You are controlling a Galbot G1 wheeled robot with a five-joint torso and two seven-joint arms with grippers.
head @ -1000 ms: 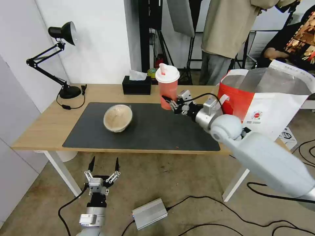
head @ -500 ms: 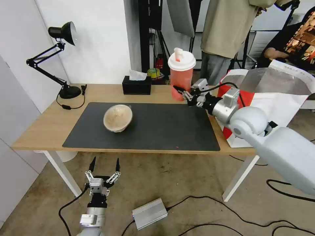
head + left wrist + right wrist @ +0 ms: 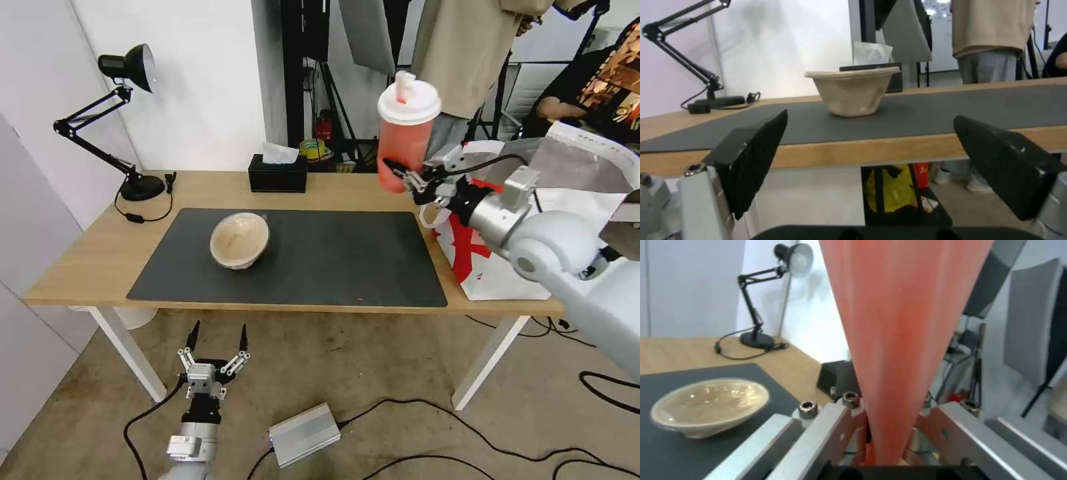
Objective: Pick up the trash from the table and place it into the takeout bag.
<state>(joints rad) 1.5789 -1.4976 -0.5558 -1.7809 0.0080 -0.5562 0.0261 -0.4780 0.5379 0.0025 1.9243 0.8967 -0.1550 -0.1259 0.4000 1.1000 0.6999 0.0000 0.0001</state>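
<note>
Since the earlier frames, right gripper (image 3: 405,179) has carried the red cup (image 3: 405,143) higher and rightward, clamped on its base, near the takeout bag (image 3: 497,267). Left gripper (image 3: 215,348) hangs splayed below the table (image 3: 80,260); its wrist view shows the beige bowl (image 3: 852,90) upright on the mat (image 3: 925,115).

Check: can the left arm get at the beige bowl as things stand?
Probably yes. The left gripper hangs open below the table edge, and the beige bowl sits alone on the dark mat above it. The right gripper holds the red drink cup far off.
</note>
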